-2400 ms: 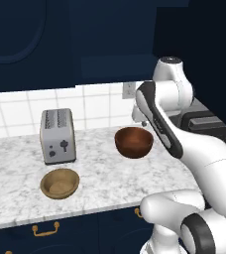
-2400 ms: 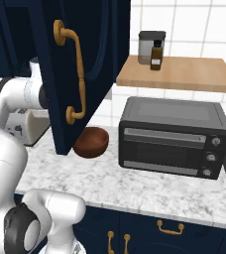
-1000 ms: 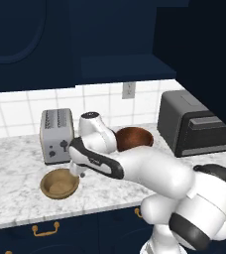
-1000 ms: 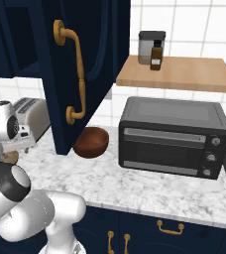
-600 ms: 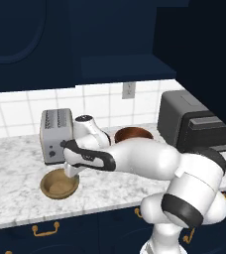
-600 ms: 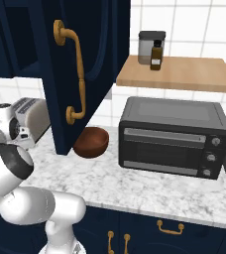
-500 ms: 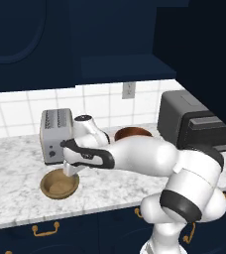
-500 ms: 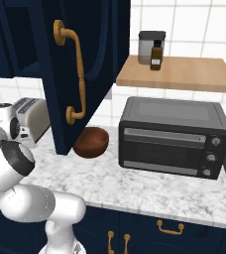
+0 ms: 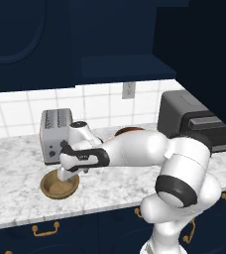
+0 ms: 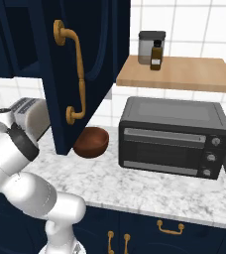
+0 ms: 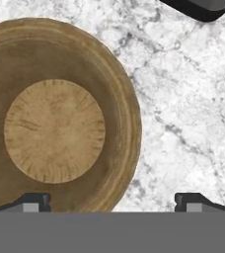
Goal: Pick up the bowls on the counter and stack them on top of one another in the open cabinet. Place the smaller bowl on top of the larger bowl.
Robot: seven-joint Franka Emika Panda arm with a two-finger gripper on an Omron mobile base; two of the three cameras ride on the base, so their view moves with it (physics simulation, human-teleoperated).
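The hand [image 11: 112, 200] hangs low with fingers spread wide, straddling the near rim of the smaller bowl [image 9: 59, 184] on the marbled tabletop [image 9: 16, 203]. Beyond, seemingly untouched, the larger bowl [image 10: 91, 141] sits beside the toaster oven [image 10: 172, 137].

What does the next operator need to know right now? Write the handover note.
Claw: open, empty, low over the smaller bowl, straddling its rim, one finger over the inside, one over the counter.
Smaller bowl: on the counter in front of the toaster.
Larger bowl: on the counter beside the toaster oven, untouched.
Done: nothing stacked.
Left: put the larger bowl in the open cabinet, then the smaller bowl on top. The claw is at the smaller bowl first.
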